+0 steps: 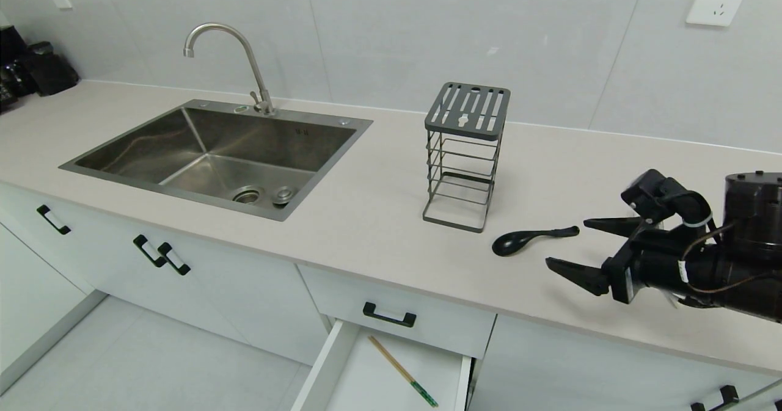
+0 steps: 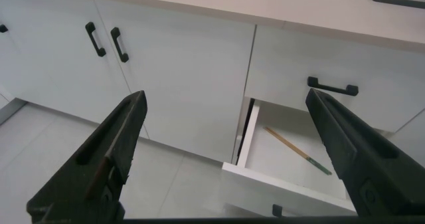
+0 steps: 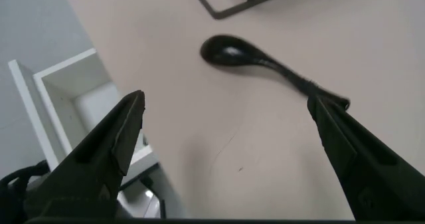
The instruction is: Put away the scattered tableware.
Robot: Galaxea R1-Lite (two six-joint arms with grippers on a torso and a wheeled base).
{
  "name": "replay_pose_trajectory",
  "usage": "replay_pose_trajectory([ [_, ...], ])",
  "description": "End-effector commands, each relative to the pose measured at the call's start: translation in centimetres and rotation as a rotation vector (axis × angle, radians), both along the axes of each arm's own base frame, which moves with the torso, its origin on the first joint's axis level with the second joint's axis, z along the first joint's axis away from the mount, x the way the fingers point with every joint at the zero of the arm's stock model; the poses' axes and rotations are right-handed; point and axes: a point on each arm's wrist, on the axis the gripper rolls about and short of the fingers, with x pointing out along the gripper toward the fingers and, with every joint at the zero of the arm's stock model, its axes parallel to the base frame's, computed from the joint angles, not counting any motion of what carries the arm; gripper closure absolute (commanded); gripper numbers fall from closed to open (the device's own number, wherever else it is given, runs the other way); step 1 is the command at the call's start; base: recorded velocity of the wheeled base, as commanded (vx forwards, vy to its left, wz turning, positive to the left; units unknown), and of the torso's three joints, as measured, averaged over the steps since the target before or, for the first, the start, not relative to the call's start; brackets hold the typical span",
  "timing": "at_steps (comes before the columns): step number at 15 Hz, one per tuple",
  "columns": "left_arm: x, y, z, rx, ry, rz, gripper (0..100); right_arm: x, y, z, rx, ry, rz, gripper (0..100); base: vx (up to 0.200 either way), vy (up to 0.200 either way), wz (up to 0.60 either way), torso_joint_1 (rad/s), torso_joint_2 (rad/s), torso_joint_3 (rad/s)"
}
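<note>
Head view: a glossy black plastic spoon [image 1: 531, 239] lies on the beige table [image 1: 366, 215] beside a dark wire rack [image 1: 465, 154]; the right hand [image 1: 566, 243] is spread open near its handle, apart from it

Left wrist view: the left hand [image 2: 224, 101] gapes wide, facing a white open drawer [image 2: 247, 144] that holds a wooden green-tipped chopstick [image 2: 297, 149]

Right wrist view: the spoon [image 3: 232, 52] lies on the table beyond the hand's parted fingers [image 3: 119, 137]
</note>
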Motion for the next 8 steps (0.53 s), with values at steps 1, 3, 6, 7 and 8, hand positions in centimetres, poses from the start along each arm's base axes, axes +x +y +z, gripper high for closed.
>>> replay_pose_trajectory([
  [1,0.0,0.0,0.0,0.0,0.0,0.001,0,3.1,-0.6,-1.3,0.001,0.042,-0.001,0,0.0,0.0,0.0,0.0,0.0,0.0],
  [3,0.0,0.0,0.0,0.0,0.0,0.001,0,5.0,-0.9,-2.3,-0.026,0.05,0.016,0,0.0,0.0,0.0,0.0,0.0,0.0],
  [6,0.0,0.0,0.0,0.0,0.0,0.001,0,7.7,-0.9,-4.0,-0.078,0.042,0.067,0,0.0,0.0,0.0,0.0,0.0,0.0],
  [7,0.0,0.0,0.0,0.0,0.0,0.001,0,8.2,-0.9,-4.2,-0.088,0.036,0.07,0,0.0,0.0,0.0,0.0,0.0,0.0],
  [8,0.0,0.0,0.0,0.0,0.0,0.001,0,9.4,-1.0,-4.3,-0.109,0.017,0.07,0,0.0,0.0,0.0,0.0,0.0,0.0],
])
